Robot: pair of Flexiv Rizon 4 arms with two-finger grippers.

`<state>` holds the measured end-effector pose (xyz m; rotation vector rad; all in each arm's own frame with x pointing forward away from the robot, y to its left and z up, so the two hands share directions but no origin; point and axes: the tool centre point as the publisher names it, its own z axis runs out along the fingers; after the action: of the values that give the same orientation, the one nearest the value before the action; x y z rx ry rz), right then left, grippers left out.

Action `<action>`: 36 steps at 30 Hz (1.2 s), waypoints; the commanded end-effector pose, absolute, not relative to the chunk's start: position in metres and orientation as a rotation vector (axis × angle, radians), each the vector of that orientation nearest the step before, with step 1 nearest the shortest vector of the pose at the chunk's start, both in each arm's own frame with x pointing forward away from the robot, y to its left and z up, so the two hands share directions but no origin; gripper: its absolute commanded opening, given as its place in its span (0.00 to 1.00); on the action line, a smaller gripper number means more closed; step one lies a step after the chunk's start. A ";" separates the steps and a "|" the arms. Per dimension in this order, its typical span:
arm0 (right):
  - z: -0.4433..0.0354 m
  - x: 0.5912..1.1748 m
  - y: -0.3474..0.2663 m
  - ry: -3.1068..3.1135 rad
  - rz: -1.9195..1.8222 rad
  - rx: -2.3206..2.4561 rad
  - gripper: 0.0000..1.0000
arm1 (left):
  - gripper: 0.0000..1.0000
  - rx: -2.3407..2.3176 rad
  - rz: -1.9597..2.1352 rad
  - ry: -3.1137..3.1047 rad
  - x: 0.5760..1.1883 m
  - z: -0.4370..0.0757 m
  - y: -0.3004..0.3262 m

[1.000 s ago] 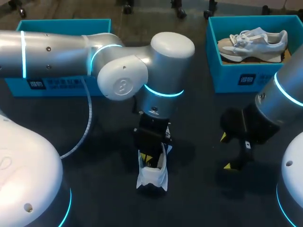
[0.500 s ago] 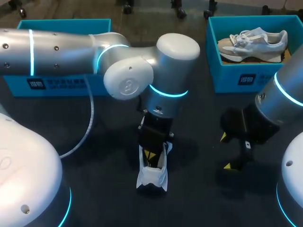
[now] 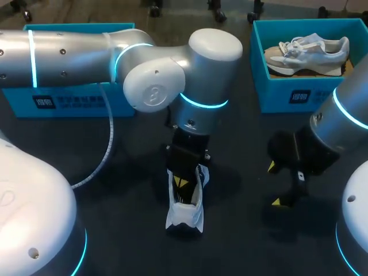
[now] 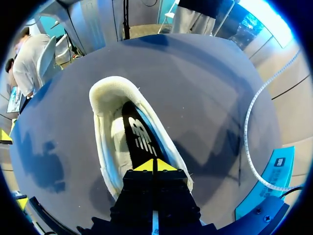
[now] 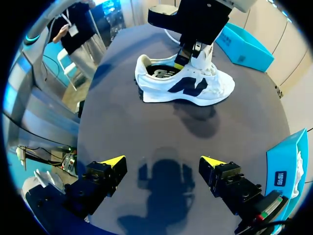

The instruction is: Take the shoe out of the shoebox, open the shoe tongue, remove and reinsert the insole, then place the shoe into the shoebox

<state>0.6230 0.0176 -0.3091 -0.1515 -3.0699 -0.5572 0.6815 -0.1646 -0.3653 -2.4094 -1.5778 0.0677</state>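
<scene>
A white sneaker (image 3: pixel 184 213) with a navy logo stands upright on the dark table, its heel toward me. My left gripper (image 3: pixel 183 183) comes down into its opening by the tongue. Its yellow tips are pressed together, shut, over the black insole (image 4: pixel 139 139), and nothing shows between them. The right wrist view has the sneaker (image 5: pixel 183 85) side-on, with the left gripper (image 5: pixel 182 58) at the tongue. My right gripper (image 3: pixel 275 184) hangs open over bare table to the sneaker's right, holding nothing (image 5: pixel 164 161).
At the back right stands a teal shoebox (image 3: pixel 299 95) holding a pale grey sneaker (image 3: pixel 307 49). A second teal box (image 3: pixel 75 103) sits at the back left behind my left arm. A white cable (image 3: pixel 106 152) droops from that arm toward the table.
My left arm's elbow has swung slightly right and its wrist has turned a little over the sneaker. The sneaker and the right arm have stayed put.
</scene>
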 end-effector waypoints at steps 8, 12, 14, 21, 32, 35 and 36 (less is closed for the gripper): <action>-0.310 0.622 0.018 -3.073 -0.555 -0.152 1.00 | 0.00 -2.434 -0.030 -1.612 0.673 -0.378 -0.180; -0.310 0.622 0.018 -3.073 -0.555 -0.152 1.00 | 0.00 -2.414 -0.057 -1.642 0.671 -0.383 -0.177; -0.310 0.622 0.018 -3.073 -0.555 -0.152 1.00 | 0.00 -2.408 -0.058 -1.657 0.670 -0.385 -0.176; -0.310 0.622 0.018 -3.073 -0.555 -0.152 1.00 | 0.00 -2.401 -0.044 -1.706 0.668 -0.380 -0.156; -0.310 0.622 0.018 -3.073 -0.555 -0.152 1.00 | 0.00 -2.388 0.015 -1.759 0.668 -0.422 -0.162; -0.310 0.622 0.018 -3.073 -0.555 -0.152 1.00 | 0.00 -2.383 0.037 -1.783 0.669 -0.429 -0.167; -0.310 0.622 0.018 -3.073 -0.555 -0.152 1.00 | 0.00 -2.381 0.038 -1.785 0.669 -0.429 -0.168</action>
<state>0.6230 0.0176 -0.3090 -0.1514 -3.0697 -0.5572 0.6668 -0.1655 -0.4100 -2.3810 -1.7859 0.0381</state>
